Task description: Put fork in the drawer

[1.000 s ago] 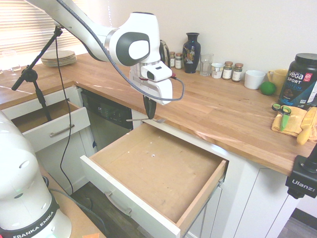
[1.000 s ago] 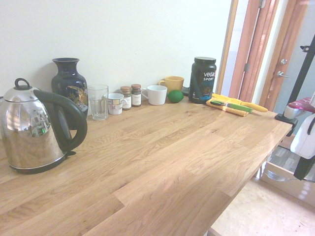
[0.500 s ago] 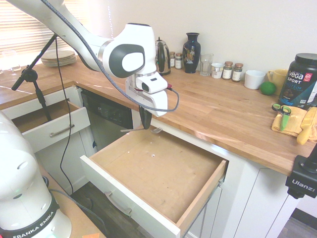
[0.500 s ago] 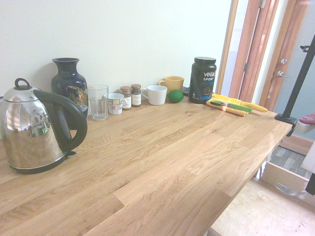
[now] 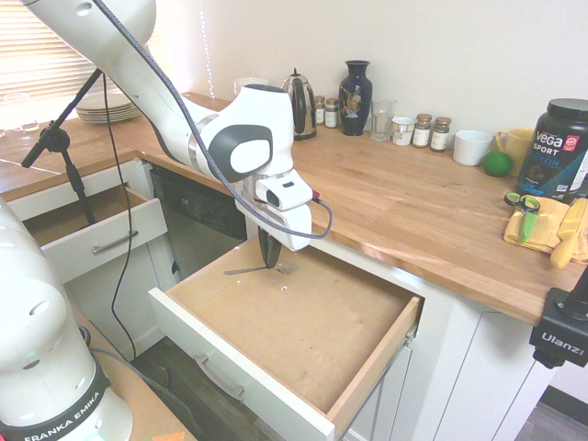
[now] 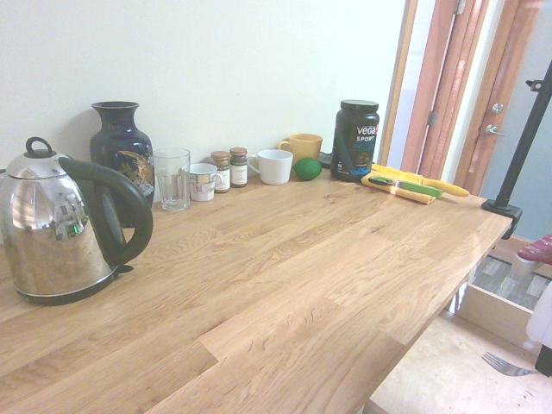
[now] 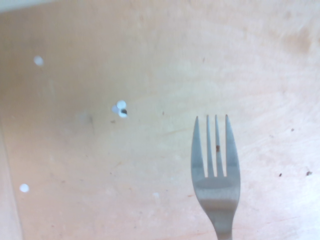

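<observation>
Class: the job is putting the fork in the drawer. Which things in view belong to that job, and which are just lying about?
Job:
slim silver metal fork
wide open white-fronted drawer
robot hand, shut on the fork

Lying about:
steel kettle
dark blue vase
green-handled scissors
smaller white drawer

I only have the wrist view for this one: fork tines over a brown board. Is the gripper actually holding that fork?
Observer: Yes. In the first exterior view the gripper is shut on the fork, which lies level across it.
Operator: What is the brown board?
Observer: The bottom of the wide open drawer; the fork hangs inside, near its back.
Operator: Anything else in there?
Observer: No other objects visible. The green-handled scissors sit on the counter.
</observation>
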Controlling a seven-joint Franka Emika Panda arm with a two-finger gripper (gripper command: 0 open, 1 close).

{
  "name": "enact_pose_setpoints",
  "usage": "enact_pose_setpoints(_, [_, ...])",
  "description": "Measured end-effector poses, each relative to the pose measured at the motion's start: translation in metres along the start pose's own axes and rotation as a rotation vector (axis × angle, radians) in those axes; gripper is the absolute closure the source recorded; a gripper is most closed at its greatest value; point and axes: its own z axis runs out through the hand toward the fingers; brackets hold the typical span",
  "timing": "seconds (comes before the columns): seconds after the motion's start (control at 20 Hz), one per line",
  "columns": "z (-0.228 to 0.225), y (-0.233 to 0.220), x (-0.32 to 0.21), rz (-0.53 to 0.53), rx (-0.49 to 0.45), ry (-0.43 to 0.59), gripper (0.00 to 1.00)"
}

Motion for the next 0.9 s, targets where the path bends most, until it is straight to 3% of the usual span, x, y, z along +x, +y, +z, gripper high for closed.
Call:
enact_pose_setpoints(0.5, [0.061, 0.013, 0.011, -0.008, -0.047, -0.044, 1.0])
enact_pose_setpoints(0.9, [0.081, 0.023, 0.016, -0.015, -0.06, -0.063, 1.0])
